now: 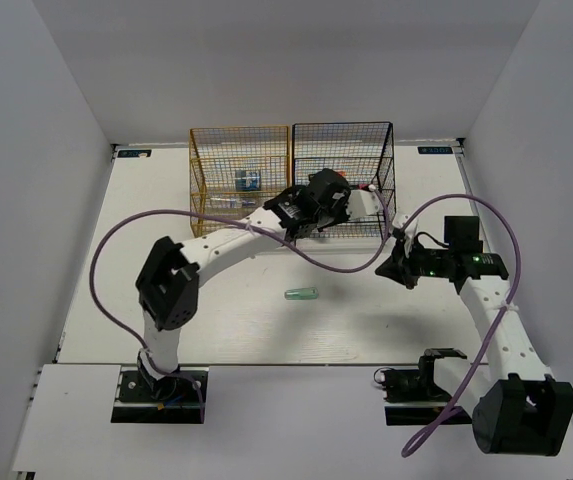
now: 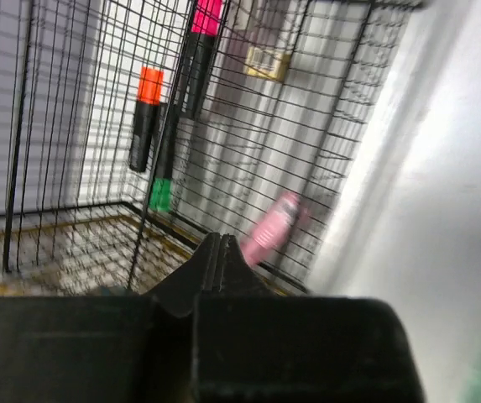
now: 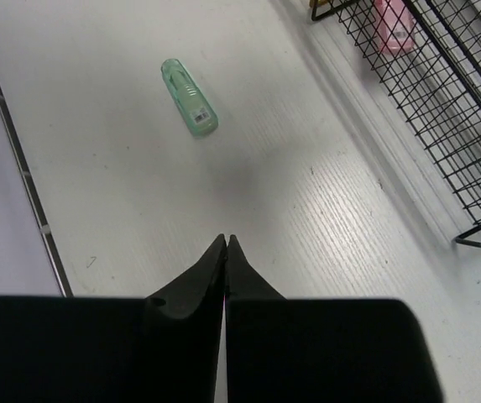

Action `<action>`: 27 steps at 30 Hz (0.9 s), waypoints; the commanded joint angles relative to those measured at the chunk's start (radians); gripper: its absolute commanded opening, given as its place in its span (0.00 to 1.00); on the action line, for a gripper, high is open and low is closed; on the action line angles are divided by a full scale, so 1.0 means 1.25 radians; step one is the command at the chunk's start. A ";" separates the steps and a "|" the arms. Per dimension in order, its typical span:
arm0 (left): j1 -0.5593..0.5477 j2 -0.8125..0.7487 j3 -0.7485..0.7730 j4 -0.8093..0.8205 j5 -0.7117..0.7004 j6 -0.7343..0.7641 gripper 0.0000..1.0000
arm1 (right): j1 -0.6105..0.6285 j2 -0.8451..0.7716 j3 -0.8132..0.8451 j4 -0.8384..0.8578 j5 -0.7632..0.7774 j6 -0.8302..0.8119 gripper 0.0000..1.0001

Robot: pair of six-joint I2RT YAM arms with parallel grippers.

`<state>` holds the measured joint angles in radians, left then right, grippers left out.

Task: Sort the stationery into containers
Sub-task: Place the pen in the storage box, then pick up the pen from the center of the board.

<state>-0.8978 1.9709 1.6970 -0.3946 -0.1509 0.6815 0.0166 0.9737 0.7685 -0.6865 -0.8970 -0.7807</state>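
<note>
The left hand (image 2: 219,245) has its fingers pressed together with nothing between them; its tips sit just in front of the black rack (image 2: 332,143), and I cannot tell whether they touch the wire. Through the mesh show an orange-capped highlighter (image 2: 145,117), a pink-capped highlighter (image 2: 198,59), a green-capped highlighter (image 2: 166,159), a beige eraser (image 2: 265,60) and a blurred pink capsule (image 2: 274,227) low in the rack. The right hand (image 3: 226,243) is likewise closed tight and empty; it hovers over the worktop (image 3: 122,193) and touches nothing. A green capsule (image 3: 190,98) lies flat on the worktop ahead of it, well apart from both hands and outside the racks. From above, the gold rack (image 1: 211,165) stands just beside the black one at the far side of the worktop; a blue package (image 1: 248,180) sits inside it.
</note>
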 commanded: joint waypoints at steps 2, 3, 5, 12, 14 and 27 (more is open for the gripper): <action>-0.052 -0.175 -0.042 -0.074 -0.018 -0.244 0.00 | -0.028 0.020 0.014 -0.031 -0.031 0.009 0.00; -0.063 -0.191 -0.046 -0.117 -0.025 -0.288 0.14 | -0.028 0.032 0.016 -0.036 -0.046 -0.002 0.59; -0.065 -0.209 -0.074 -0.188 -0.071 -0.462 0.63 | -0.029 0.035 0.018 -0.039 -0.063 -0.004 0.90; -0.068 -0.318 -0.327 -0.177 -0.012 -0.597 0.63 | -0.032 0.064 0.039 -0.136 -0.097 -0.104 0.27; -0.065 -0.320 -0.352 -0.173 0.037 -0.480 0.22 | -0.034 0.089 0.065 -0.180 -0.123 -0.201 0.02; -0.011 -0.103 -0.242 -0.216 0.264 -0.295 0.60 | -0.054 0.152 0.096 -0.337 -0.138 -0.394 0.46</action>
<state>-0.9405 1.8370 1.3651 -0.6704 0.0685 0.2749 -0.0399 1.1812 0.8665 -1.0687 -1.0290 -1.2140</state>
